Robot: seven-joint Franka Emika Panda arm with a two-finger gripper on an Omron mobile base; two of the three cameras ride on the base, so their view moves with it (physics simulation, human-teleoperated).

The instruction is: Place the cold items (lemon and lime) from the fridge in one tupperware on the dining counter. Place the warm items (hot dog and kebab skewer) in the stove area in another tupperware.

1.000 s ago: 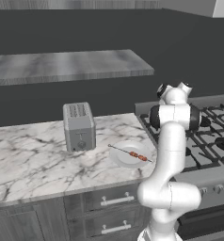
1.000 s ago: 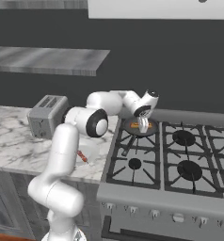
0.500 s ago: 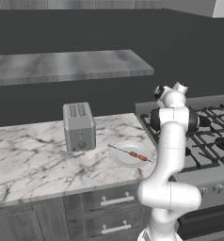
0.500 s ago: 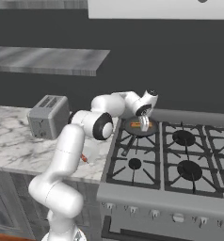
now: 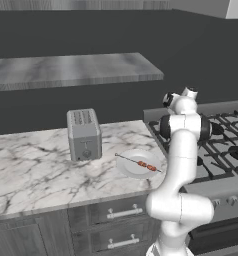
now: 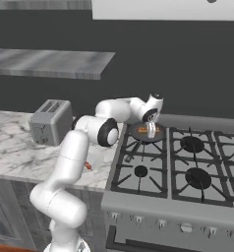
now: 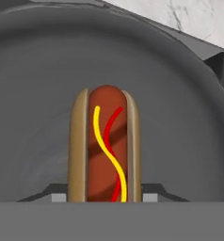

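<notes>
While standing toward the back of the marble counter (image 5: 36,170), toaster (image 5: 83,134) upright, slots facing up. Just right of it, white plate (image 5: 136,165) lying near the counter's front edge, with kebab skewer (image 5: 141,164) resting across it, tip overhanging the rim toward the stove. Further right, arm reaching over the cooktop (image 6: 188,172) to the back left burner, where a dark pan (image 6: 141,132) sits. Inside the pan, hot dog (image 7: 106,148) lying flat in its bun, striped with yellow and red sauce. Gripper (image 6: 150,132) pointing straight down into the pan, right over the hot dog. From the hand camera, fingertips (image 7: 60,196) seen low at either side of the bun, hard against its flanks; jaws partly closed around the hot dog, sausage not lifted off the pan floor.
</notes>
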